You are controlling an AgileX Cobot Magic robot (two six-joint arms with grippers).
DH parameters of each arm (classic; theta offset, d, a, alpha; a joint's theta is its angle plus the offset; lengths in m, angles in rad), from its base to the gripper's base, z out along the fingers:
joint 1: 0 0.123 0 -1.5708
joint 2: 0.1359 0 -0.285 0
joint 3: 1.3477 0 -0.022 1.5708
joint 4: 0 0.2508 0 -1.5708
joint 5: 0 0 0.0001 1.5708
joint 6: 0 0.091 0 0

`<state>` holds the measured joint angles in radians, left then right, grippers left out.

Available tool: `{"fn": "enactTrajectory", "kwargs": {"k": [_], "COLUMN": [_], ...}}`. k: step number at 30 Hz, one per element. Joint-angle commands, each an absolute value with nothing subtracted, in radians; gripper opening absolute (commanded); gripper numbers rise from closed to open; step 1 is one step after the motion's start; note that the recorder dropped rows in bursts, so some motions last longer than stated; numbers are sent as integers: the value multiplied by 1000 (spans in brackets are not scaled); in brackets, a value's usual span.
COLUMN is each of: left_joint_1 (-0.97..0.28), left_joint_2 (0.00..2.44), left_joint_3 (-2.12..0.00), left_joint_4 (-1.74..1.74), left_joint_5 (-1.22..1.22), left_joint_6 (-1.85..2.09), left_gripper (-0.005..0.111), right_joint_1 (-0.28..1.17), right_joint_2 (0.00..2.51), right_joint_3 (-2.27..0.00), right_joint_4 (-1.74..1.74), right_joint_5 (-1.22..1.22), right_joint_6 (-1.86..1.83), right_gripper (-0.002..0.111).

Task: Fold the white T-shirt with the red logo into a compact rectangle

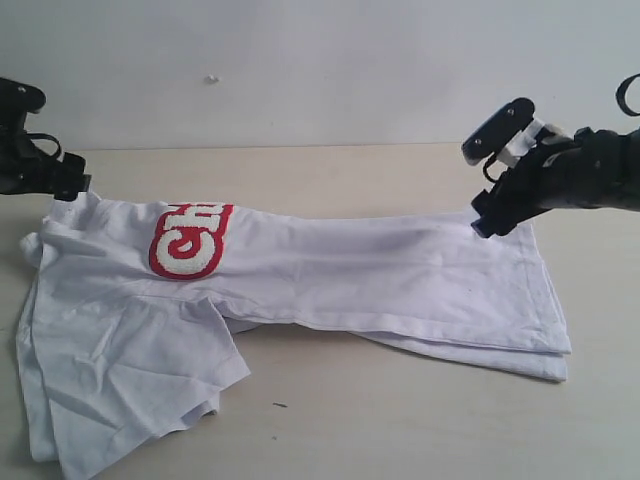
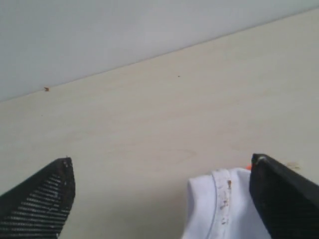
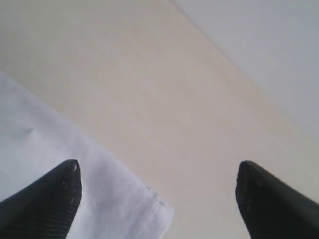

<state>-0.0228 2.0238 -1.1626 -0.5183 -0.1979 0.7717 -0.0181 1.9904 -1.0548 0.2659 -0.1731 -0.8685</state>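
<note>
The white T-shirt (image 1: 330, 270) lies across the table, its far long edge folded over toward the front. Only part of the red logo (image 1: 188, 240) shows, with the white letters "Ch" at the fold. My left gripper (image 1: 70, 188) hovers at the shirt's far left corner, open, with the collar edge (image 2: 224, 199) and a speck of orange tag just inside one fingertip (image 2: 279, 199). My right gripper (image 1: 484, 222) hangs open above the shirt's far right hem corner (image 3: 144, 209), nothing held between its fingers.
A loose sleeve and lower layer (image 1: 120, 380) spread toward the front left of the pale wooden table (image 1: 400, 420). A white wall (image 1: 300, 60) rises behind the table's far edge.
</note>
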Motion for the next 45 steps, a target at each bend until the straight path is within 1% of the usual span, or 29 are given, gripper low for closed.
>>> {"fn": "enactTrajectory", "kwargs": {"k": [1, 2, 4, 5, 6, 7, 9, 10, 12, 14, 15, 18, 23, 28, 33, 39, 42, 45], "left_joint_1": [0, 1, 1, 1, 1, 1, 1, 1, 1, 1, 1, 0, -3, -13, -19, -19, -19, -19], "left_joint_2": [1983, 1978, 1969, 1964, 1960, 1955, 1951, 1951, 1951, 1951, 1951, 1951, 1953, 1978, 2018, 2040, 2040, 2040], "left_joint_3": [-1163, -1163, -1163, -1163, -1163, -1163, -1163, -1163, -1163, -1163, -1163, -1163, -1161, -1131, -1078, -1024, -1015, -1010], "left_joint_4": [-513, -513, -513, -522, -546, -570, -608, -615, -617, -617, -617, -649, -695, -704, -714, -706, -706, -681], "left_joint_5": [-21, 16, 102, 151, 203, 245, 356, 396, 486, 548, 574, 669, 836, 840, 820, 706, 725, 779], "left_joint_6": [736, 736, 724, 721, 714, 714, 710, 708, 694, 672, 638, 571, 601, 601, 601, 601, 601, 598], "left_gripper": [90, 90, 89, 86, 81, 74, 55, 47, 26, 6, 0, 2, 2, 2, 2, 2, 2, 2], "right_joint_1": [-23, -23, -23, -23, -23, -23, -23, -23, -23, -23, -23, -23, -23, -23, -23, -23, -23, -23], "right_joint_2": [1906, 1892, 1874, 1868, 1862, 1861, 1860, 1860, 1862, 1864, 1864, 1864, 1889, 1948, 1970, 1970, 1972, 1982], "right_joint_3": [-1053, -1053, -1053, -1053, -1053, -1053, -1053, -1053, -1053, -1053, -1053, -1053, -1053, -1053, -1053, -1053, -1053, -1053], "right_joint_4": [259, 259, 259, 259, 262, 262, 262, 262, 289, 326, 340, 369, 369, 376, 385, 381, 381, 372], "right_joint_5": [-111, -74, 8, 47, 83, 110, 169, 191, 253, 311, 334, 389, 497, 626, 674, 639, 582, 580], "right_joint_6": [-869, -869, -869, -869, -869, -867, -846, -834, -826, -826, -828, -828, -828, -828, -828, -828, -828, -824], "right_gripper": [77, 73, 62, 54, 46, 39, 21, 15, 1, 0, 0, 0, 0, 0, 0, 0, 0, 0]}}
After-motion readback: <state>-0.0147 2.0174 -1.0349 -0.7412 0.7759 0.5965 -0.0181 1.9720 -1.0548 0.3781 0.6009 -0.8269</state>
